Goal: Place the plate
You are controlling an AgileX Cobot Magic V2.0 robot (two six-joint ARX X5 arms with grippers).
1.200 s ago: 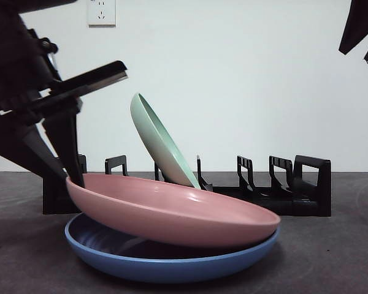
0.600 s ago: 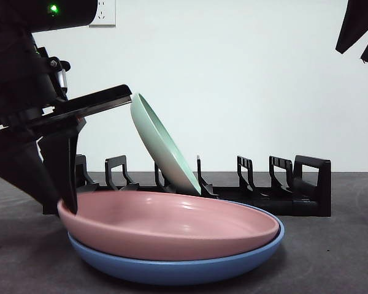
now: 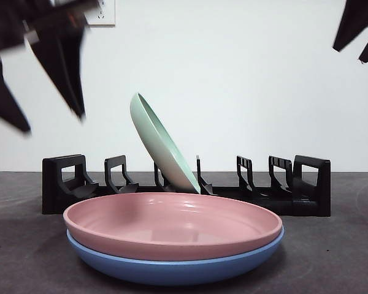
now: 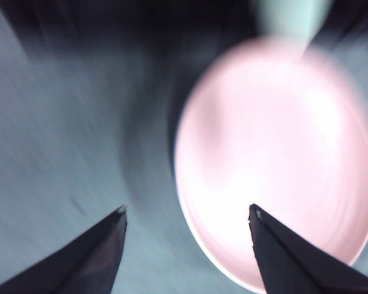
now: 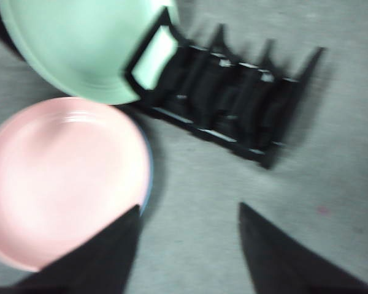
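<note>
The pink plate is sitting right on top of the blue plate, nearest the front of the dark table. Both are lying flat, and the pink one is nesting inside the blue one. Only the blue rim is peeking out underneath. Both plates are round, smooth and a little shiny, with low curved sides.

No gripper is touching the pink plate. The left gripper is hanging up high on one side in the front view, well above the plates. Its two black pointed jaws are spread wide apart and are holding nothing. It is looking blurry there. In the left wrist view the left gripper is pointing down, with the pink plate showing below one jaw and bare table showing between the jaws.

Behind the plates a black plastic rack is standing across the table. It has a row of upright posts with slots between them. A pale green plate is standing in one slot near the middle, tilting over on its edge. It is smooth and round too.

The right gripper is waiting at the other top corner, showing only as black tips. In the right wrist view its jaws are standing apart, with nothing between them, above the table beside the rack.

Farthest back is a plain white wall with a white socket.
</note>
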